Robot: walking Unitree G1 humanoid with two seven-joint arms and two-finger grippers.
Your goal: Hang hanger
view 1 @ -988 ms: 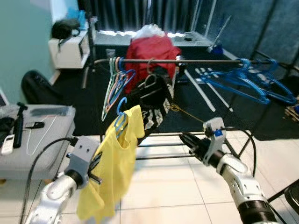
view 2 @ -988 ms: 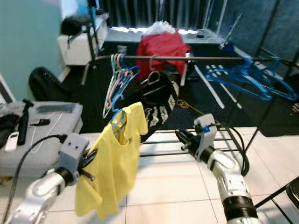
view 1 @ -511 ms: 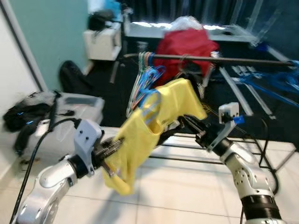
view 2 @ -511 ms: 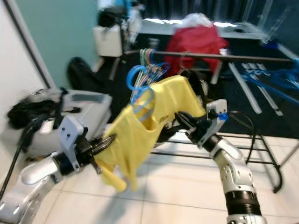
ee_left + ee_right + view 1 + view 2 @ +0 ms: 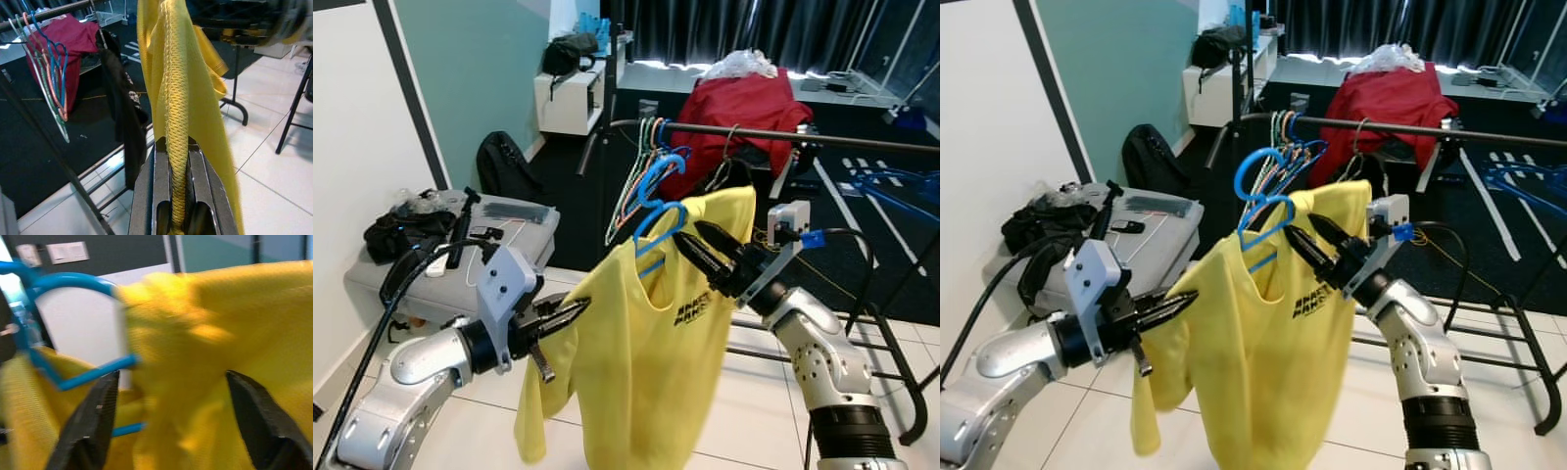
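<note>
Pinching the yellow shirt (image 5: 646, 343) sleeve, the left end effector (image 5: 570, 315) spreads it while the right end effector (image 5: 697, 247), fingers apart, is at the shirt's shoulder beside the blue hanger (image 5: 658, 217) below the rail (image 5: 783, 137)

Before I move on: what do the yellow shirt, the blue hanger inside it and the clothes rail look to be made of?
Yellow shirt: likely a synthetic sports knit; the left wrist view shows a fine mesh weave, matte. Blue hanger: probably plastic, with a smooth, uniform colour and thick rounded hook. Clothes rail: seems dark metal tube, thin, straight, slightly shiny.

One yellow shirt (image 5: 651, 343), one blue hanger (image 5: 658, 220), two hands.
</note>
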